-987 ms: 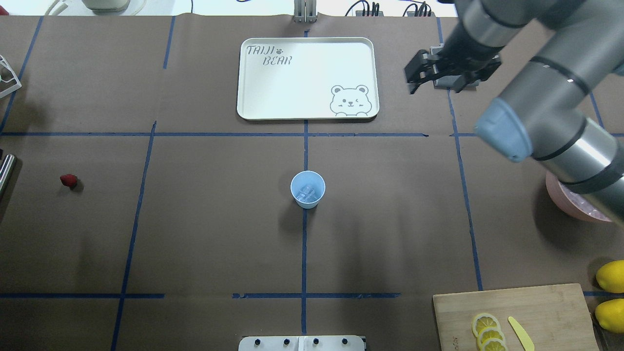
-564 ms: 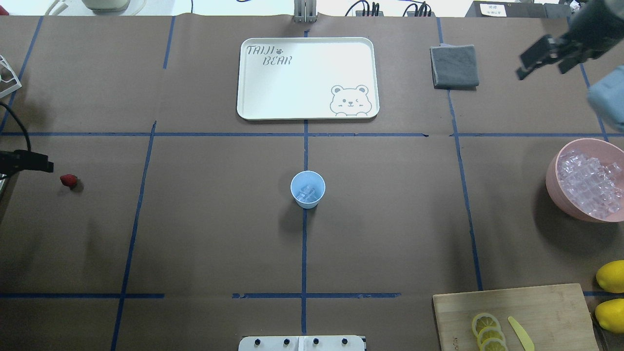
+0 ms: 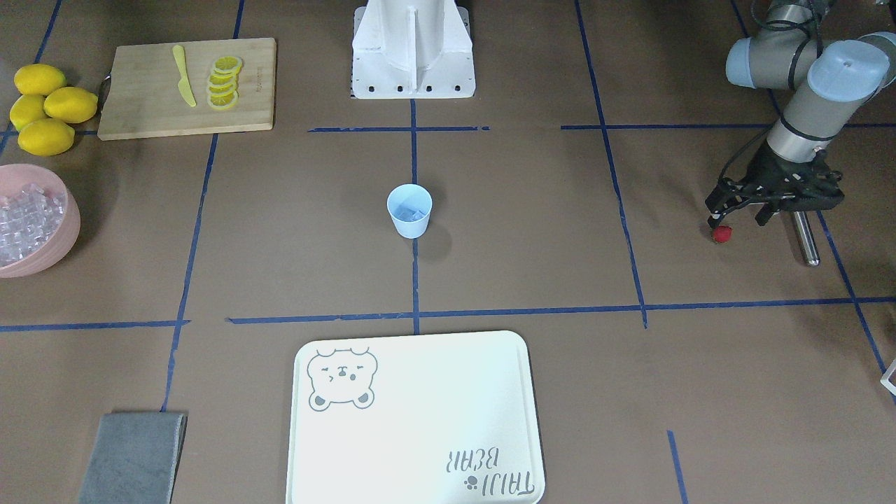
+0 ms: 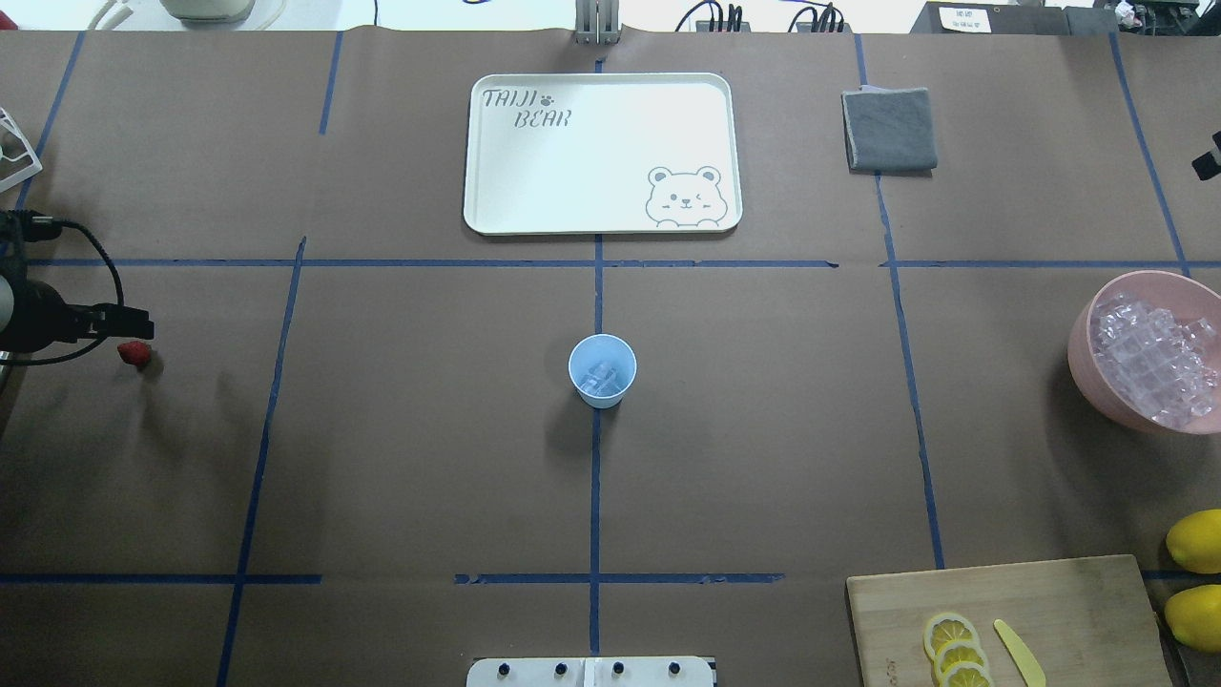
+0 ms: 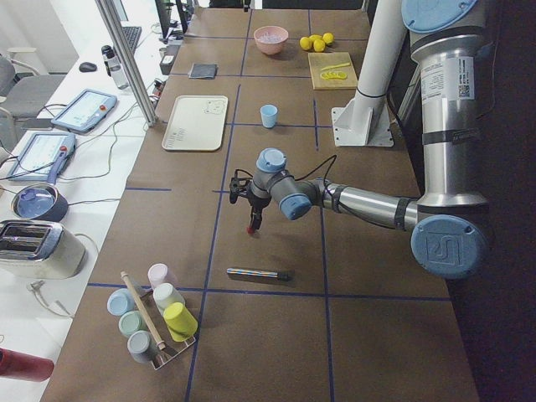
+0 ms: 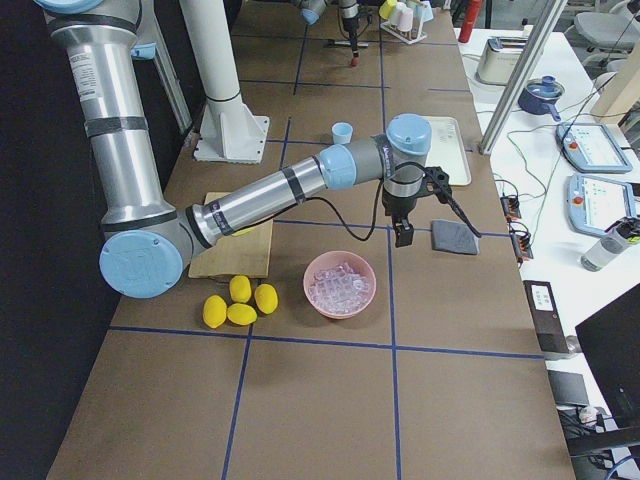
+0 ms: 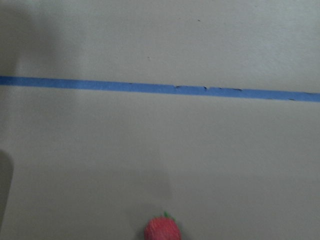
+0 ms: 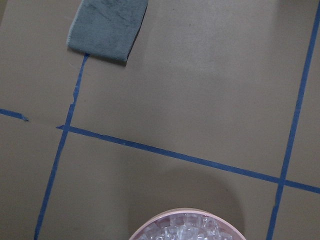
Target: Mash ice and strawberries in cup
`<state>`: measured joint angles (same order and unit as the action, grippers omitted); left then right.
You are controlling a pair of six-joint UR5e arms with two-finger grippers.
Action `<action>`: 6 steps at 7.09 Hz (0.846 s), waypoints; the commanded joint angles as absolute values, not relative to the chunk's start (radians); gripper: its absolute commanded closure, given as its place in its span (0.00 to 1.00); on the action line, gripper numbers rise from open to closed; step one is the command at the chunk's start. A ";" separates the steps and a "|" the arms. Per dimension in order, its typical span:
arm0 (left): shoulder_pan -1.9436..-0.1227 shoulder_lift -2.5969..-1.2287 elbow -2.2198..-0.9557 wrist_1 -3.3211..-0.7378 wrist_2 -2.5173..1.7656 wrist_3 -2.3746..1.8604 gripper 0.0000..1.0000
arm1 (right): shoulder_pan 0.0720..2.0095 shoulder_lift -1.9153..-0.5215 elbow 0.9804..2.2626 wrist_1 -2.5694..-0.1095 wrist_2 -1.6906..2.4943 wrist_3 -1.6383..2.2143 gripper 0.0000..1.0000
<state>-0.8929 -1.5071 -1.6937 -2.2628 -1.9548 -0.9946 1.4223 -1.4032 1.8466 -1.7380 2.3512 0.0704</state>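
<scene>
At nine o'clock on the worktop, the left pincer hangs spread open just beside the strawberry. It should centre over the berry, lower, and close gently. The cup, ice inside, stands at centre. The right pincer is open.

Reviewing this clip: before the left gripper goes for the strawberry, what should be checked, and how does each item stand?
1. Is the strawberry lying free, ungrasped: ok.
2. Is the left gripper open: ok, it looks spread.
3. Is it centred on the berry: not ok; the berry lies off to one side, at the left wrist view's bottom edge.
4. Is the cup upright with ice inside: ok.
5. Is the right gripper away from the cup: ok.
6. Is it open or shut: open.
</scene>
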 commanded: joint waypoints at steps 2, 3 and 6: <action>-0.874 -1.551 -1.623 -2.269 -1.940 -0.997 0.02 | 1.434 -1.416 1.848 -1.736 2.350 0.063 0.01; -0.865 -1.561 -1.609 -2.273 -1.940 -1.002 0.02 | 1.434 -1.416 1.850 -1.736 2.350 0.066 0.01; -0.839 -1.562 -1.608 -2.275 -1.940 -1.028 0.04 | 1.434 -1.414 1.851 -1.736 2.350 0.067 0.01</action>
